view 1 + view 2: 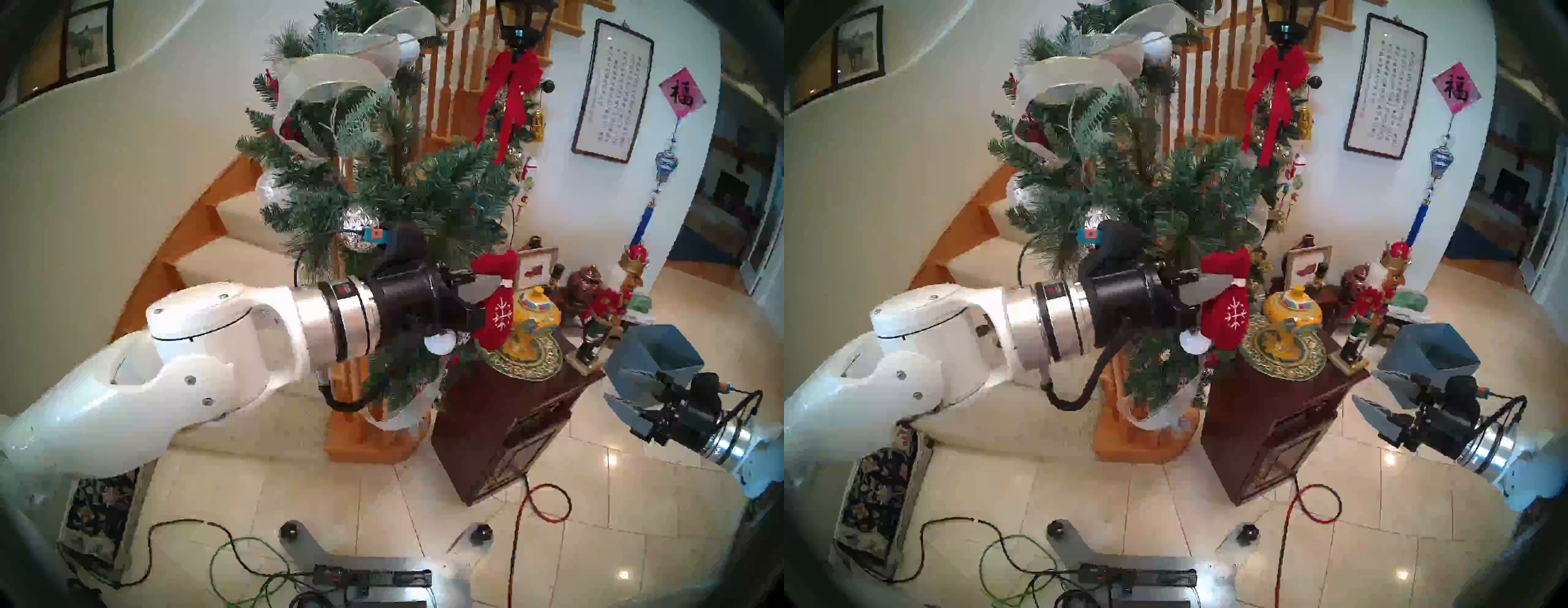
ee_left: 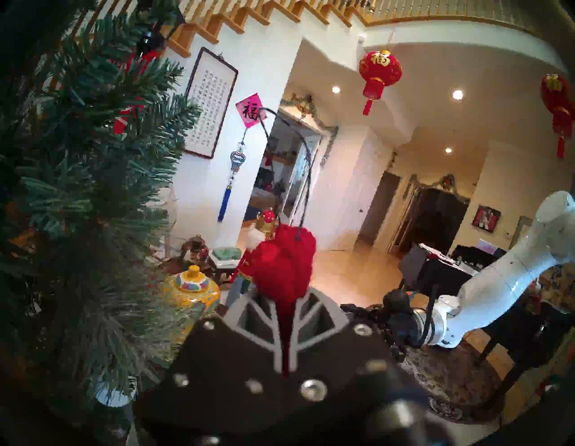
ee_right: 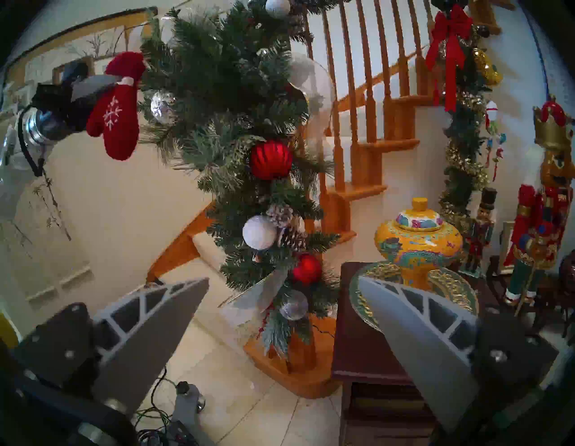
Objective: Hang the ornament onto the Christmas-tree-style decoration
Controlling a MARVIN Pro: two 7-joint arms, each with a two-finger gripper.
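Head views: the left gripper [image 1: 488, 282] is pinched on the red mitten ornament [image 1: 494, 320], held just in front of the garland [image 1: 382, 199], beside its lower right branches.
Head views, right side: the right gripper [image 1: 628, 395] hangs well apart from the garland, fingers spread, nothing between them.
Left wrist view: fingers [image 2: 314, 320] pressed on the mitten; its thin loop [image 2: 289, 149] arches up, garland needles just left.
Right wrist view: the mitten hangs against the garland's upper left edge, above a red ball [image 3: 271, 159].

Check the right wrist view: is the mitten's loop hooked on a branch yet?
No; the red mitten hangs from the shut left gripper, beside the pine garland.
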